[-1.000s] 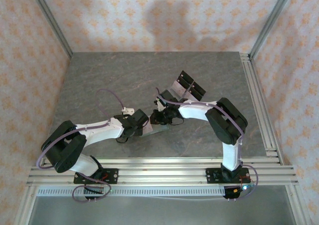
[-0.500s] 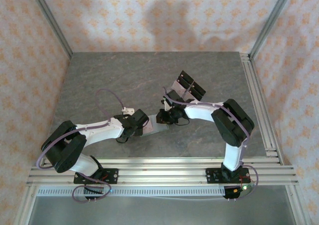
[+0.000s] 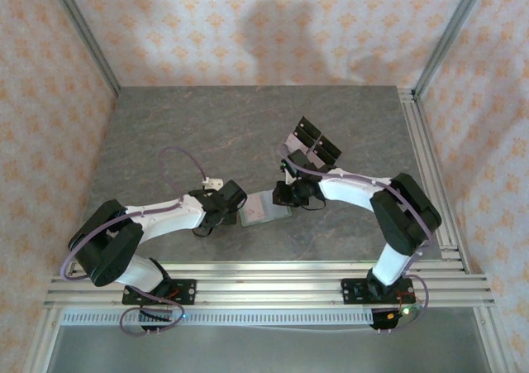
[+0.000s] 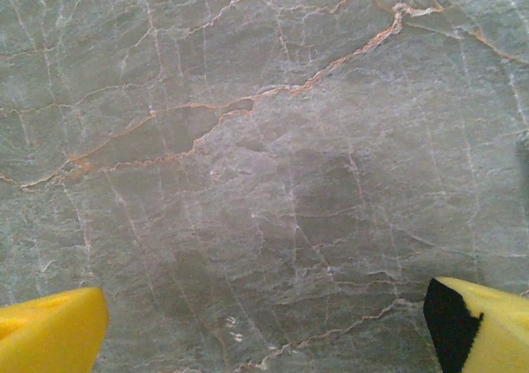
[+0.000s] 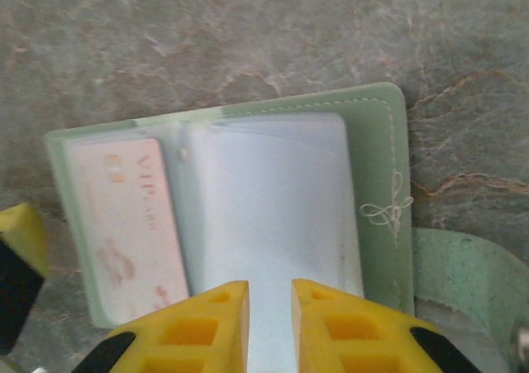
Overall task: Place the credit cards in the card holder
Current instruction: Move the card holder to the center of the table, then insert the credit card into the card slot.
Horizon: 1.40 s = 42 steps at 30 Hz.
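The card holder [image 5: 376,154], a sage-green wallet, lies open on the table, with its snap tab [image 5: 471,278] at the right. A pinkish credit card [image 5: 124,224] printed "VIP" sits in its left half. My right gripper [image 5: 269,307] is at the holder's near edge, its jaws nearly together on the pale inner leaf [image 5: 264,191] that runs up between them. From above, the holder [image 3: 264,208] lies between my right gripper [image 3: 283,196] and my left gripper [image 3: 234,199]. My left gripper [image 4: 264,340] is open over bare table, with nothing between its fingers.
A clear stand with black panels [image 3: 315,141] is on the table just beyond the right gripper. One yellow and black finger [image 5: 16,261] of the left gripper shows at the holder's left edge. The marbled grey table [image 3: 182,133] has free room at the left and back.
The right gripper has moved to the right and its arm has swung outward. The card holder now lies uncovered and open between the two grippers. The left arm has barely moved.
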Available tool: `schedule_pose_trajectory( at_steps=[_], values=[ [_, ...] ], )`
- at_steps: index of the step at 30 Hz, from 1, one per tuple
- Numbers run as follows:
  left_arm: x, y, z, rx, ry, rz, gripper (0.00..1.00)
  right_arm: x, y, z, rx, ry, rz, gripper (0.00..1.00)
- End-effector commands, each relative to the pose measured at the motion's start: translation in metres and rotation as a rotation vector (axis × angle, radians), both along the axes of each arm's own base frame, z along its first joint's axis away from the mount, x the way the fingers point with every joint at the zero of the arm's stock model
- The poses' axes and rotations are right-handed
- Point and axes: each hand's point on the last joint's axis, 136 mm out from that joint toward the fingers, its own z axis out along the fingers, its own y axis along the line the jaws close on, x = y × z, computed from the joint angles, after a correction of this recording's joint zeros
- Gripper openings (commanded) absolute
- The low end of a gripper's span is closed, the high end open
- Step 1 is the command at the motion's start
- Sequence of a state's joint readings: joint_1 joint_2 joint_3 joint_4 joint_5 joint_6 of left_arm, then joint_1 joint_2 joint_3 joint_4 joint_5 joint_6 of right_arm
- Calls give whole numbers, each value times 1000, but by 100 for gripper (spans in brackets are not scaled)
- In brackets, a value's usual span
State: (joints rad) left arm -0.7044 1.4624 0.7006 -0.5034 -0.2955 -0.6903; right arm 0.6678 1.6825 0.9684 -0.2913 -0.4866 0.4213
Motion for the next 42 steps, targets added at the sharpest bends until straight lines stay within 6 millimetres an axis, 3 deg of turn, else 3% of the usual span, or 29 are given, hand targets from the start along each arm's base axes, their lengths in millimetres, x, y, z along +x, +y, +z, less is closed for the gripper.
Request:
schedule_pose_trajectory(
  at_steps=[1,5,12,17,21,30,42],
  values=[
    [9,-1,10,2,-29,2,100,-1,10,26,37,-35,24,20],
    [9,-1,10,3,-28,0,100,-10,30,32,67,-30,73,20],
    [10,-2,10,0,-27,0,100,-22,59,13,119,17,122,19],
    [9,-2,9,-2,-24,1,100,-18,53,-8,65,29,110,16],
    [9,-3,7,-9,-23,2,100,-10,42,-14,49,26,78,16],
    [9,-5,3,-13,-15,1,100,-4,46,-2,65,10,88,26],
    [9,-6,1,-18,-13,1,100,3,56,-11,63,34,102,27]
  ],
)
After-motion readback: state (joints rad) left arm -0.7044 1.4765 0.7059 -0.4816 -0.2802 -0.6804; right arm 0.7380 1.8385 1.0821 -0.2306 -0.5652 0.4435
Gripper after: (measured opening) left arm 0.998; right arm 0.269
